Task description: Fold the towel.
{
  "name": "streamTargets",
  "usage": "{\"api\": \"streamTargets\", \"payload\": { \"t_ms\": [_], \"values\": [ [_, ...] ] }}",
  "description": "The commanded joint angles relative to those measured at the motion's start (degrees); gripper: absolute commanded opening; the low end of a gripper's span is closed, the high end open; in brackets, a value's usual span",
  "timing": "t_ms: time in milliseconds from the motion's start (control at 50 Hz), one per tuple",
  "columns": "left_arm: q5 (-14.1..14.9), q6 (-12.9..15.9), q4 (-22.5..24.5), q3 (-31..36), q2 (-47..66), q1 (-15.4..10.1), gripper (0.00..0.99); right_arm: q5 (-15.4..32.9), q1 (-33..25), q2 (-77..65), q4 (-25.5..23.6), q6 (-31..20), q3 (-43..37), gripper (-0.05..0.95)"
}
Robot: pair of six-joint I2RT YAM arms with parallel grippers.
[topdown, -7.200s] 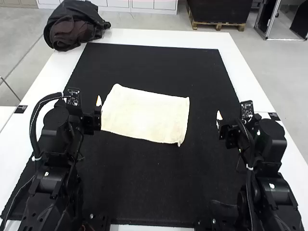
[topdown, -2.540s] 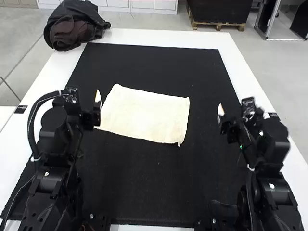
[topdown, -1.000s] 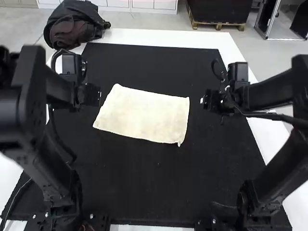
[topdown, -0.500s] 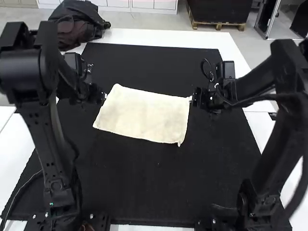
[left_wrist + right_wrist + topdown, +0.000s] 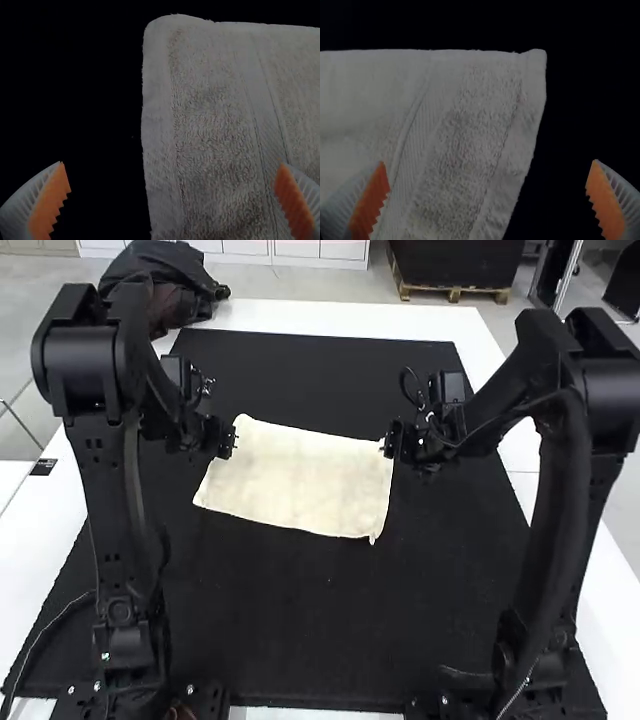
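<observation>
Lying spread on the black mat (image 5: pixel 300 630): one cream towel (image 5: pixel 300 480), roughly rectangular, whether single or layered cannot be told. Left end effector (image 5: pixel 171 164): at the towel's far left corner, fingers wide apart, one to each side of its edge, nothing clamped. Right end effector (image 5: pixel 489 162): at the towel's far right corner, likewise parted and empty. Progress: apparently at the gripping stage of a fold — none under way. Outstanding, by judgement: both corners pinched, far edge carried over the near one — then smoothing.
</observation>
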Motion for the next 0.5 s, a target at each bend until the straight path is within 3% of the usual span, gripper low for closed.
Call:
{"api": "streamTargets", "payload": {
  "t_ms": [0,480],
  "values": [
    [0.5,0.9,0.6,3.4,1.8,-0.3,0.957,-0.8,0.6,1.8,1.1,0.9,2.6,0.91],
    [0.4,1.5,1.0,9.4,8.5,-0.7,0.956,-0.8,0.6,8.6,2.3,1.1,7.5,0.91]
  ]
}}
